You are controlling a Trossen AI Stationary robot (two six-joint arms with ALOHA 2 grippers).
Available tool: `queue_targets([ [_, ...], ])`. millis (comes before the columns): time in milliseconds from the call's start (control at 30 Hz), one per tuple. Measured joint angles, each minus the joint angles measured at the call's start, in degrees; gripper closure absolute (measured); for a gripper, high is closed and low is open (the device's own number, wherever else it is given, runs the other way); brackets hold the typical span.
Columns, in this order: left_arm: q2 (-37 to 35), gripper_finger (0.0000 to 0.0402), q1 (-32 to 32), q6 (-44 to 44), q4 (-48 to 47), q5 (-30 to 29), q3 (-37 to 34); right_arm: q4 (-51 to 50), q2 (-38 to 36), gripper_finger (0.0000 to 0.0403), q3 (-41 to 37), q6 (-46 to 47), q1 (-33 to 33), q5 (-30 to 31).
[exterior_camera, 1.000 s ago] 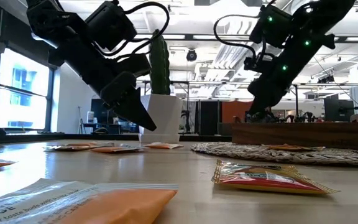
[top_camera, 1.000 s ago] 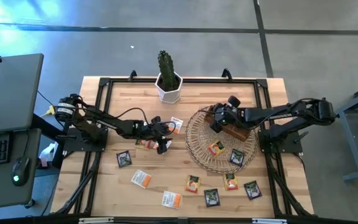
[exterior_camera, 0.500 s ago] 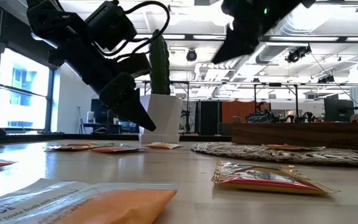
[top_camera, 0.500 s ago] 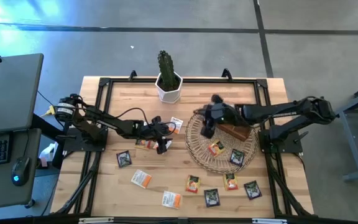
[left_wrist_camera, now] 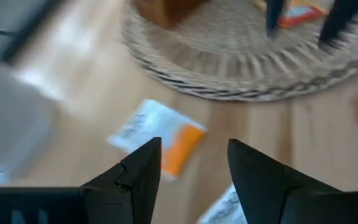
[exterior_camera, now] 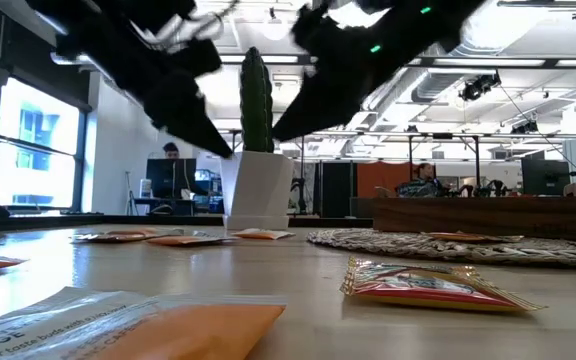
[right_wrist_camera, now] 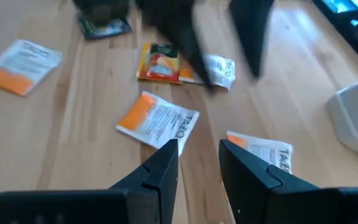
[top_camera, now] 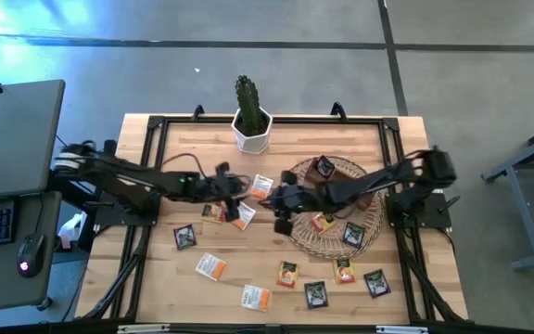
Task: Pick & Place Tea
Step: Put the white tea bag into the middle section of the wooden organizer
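Where print is legible: white-and-orange tea bag (right_wrist_camera: 158, 121) reads "TAZO".
Left gripper (left_wrist_camera: 191, 163): fingers spread, empty.
Right gripper (right_wrist_camera: 197, 163): fingers parted, empty.

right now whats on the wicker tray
On the wicker tray: the brown wooden box toward its back, a yellow-red sachet and a black sachet. The right arm hides part of the tray.

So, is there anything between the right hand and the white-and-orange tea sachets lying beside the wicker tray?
No. The left hand hangs over the same sachets from the other side. The right hand has open fingers just past the wicker tray, and nothing lies on the wood between it and them.
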Motion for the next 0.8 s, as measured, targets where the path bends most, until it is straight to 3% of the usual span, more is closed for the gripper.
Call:
queue_targets([
  [167,-12.9,0.022,0.0,0.6,-12.8,-6.4,0.0,-5.2,6.7,0.0289,10.0,-1.1,-1.9,-1.7],
  [367,-23.9,0.022,0.0,-3.7,-27.6,-4.9,0.0,-11.1,10.3,0.0289,18.7,-3.3,-4.1,-2.4],
  [567,-25.6,0.022,0.0,-10.4,-37.3,-0.5,-1.5,-6.6,11.9,0.0289,18.5,-1.6,-7.0,-8.4],
  [800,-22.1,0.022,0.0,-13.2,-31.2,0.2,-9.5,-2.5,15.5,0.0289,17.0,-0.4,-6.8,-11.6],
])
